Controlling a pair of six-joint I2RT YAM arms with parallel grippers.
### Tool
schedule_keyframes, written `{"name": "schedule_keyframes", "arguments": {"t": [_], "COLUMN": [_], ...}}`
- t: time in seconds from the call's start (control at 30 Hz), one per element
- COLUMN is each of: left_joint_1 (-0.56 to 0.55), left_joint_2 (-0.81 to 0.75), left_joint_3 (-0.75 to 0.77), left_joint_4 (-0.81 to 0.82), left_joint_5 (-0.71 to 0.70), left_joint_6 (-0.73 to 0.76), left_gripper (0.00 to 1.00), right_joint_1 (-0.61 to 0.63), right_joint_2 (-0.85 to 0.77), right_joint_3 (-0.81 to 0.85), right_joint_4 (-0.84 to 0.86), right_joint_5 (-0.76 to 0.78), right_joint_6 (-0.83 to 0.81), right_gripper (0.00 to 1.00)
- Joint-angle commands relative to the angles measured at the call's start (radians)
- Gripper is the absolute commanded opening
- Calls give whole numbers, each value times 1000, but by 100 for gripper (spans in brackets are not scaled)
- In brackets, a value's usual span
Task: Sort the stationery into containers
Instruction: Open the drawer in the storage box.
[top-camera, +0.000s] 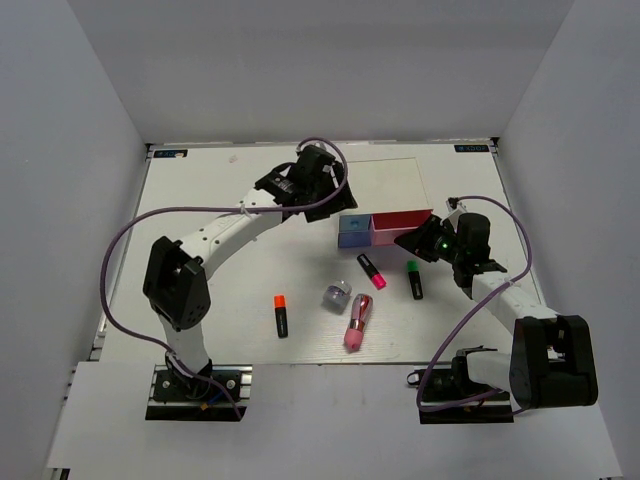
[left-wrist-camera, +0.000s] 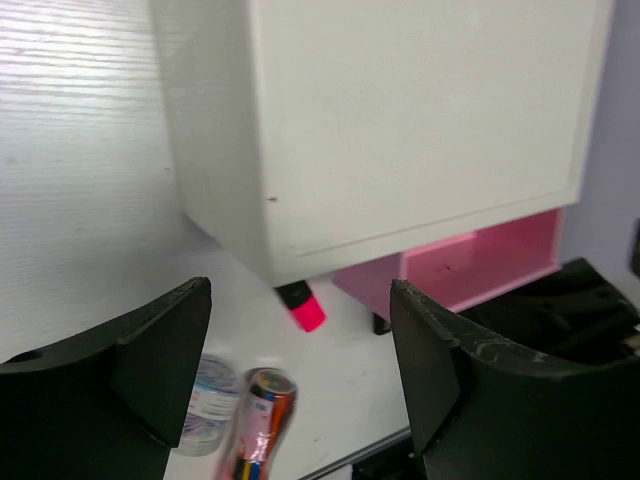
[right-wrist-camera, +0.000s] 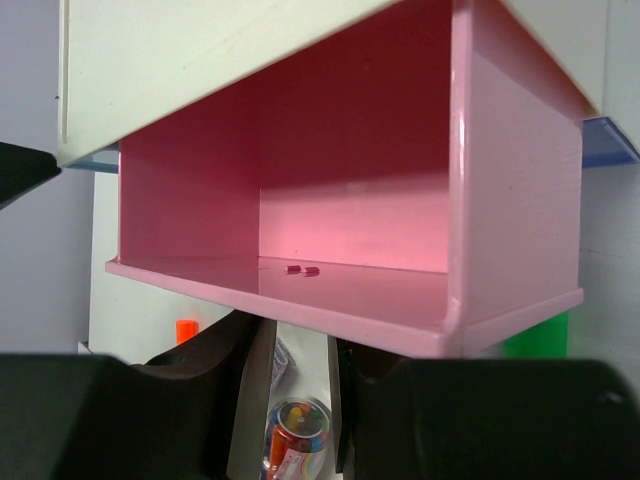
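Note:
The white-topped cabinet (top-camera: 385, 183) has its blue drawers shut and its pink drawer (top-camera: 398, 226) pulled out. On the table in front lie the orange-capped marker (top-camera: 281, 315), pink-capped marker (top-camera: 371, 271), green-capped marker (top-camera: 414, 280), a pink pen-like item (top-camera: 357, 323) and a grey round piece (top-camera: 337, 295). My left gripper (top-camera: 316, 182) (left-wrist-camera: 300, 288) hovers open by the cabinet's left side, holding nothing. My right gripper (top-camera: 426, 241) (right-wrist-camera: 298, 350) sits at the pink drawer's (right-wrist-camera: 350, 290) front. Its fingers stand slightly apart, their tips hidden under the drawer's front edge.
Two tiny pink bits (right-wrist-camera: 302, 269) lie inside the pink drawer. Purple cables loop off both arms. Grey walls enclose the table on the left, back and right. The left arm's base (top-camera: 195, 385) and the right arm's base (top-camera: 470, 395) stand at the near edge.

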Motion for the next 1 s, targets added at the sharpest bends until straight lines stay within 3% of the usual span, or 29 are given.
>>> {"name": "schedule_keyframes", "arguments": {"t": [0.0, 0.4, 0.5, 0.73, 0.97], "left_joint_1": [-5, 5, 14, 14, 14], "left_joint_2": [-2, 96, 116, 134, 167], "left_joint_3": [49, 81, 92, 101, 129], "left_joint_4": [-105, -37, -37, -46, -46], "left_joint_5": [-86, -57, -57, -48, -48], "left_joint_6": [56, 76, 76, 76, 67], "left_gripper": [82, 81, 77, 52, 50], "right_joint_1": [-3, -2, 0, 0, 0], "right_joint_2": [-21, -44, -53, -79, -111], "right_joint_3": [-15, -25, -29, -37, -51], "right_joint_4": [-9, -15, -21, -38, -69], "right_joint_5": [6, -3, -12, -49, -80], "right_joint_6": [-17, -39, -40, -62, -78], "right_gripper": [16, 16, 16, 16, 15]}}
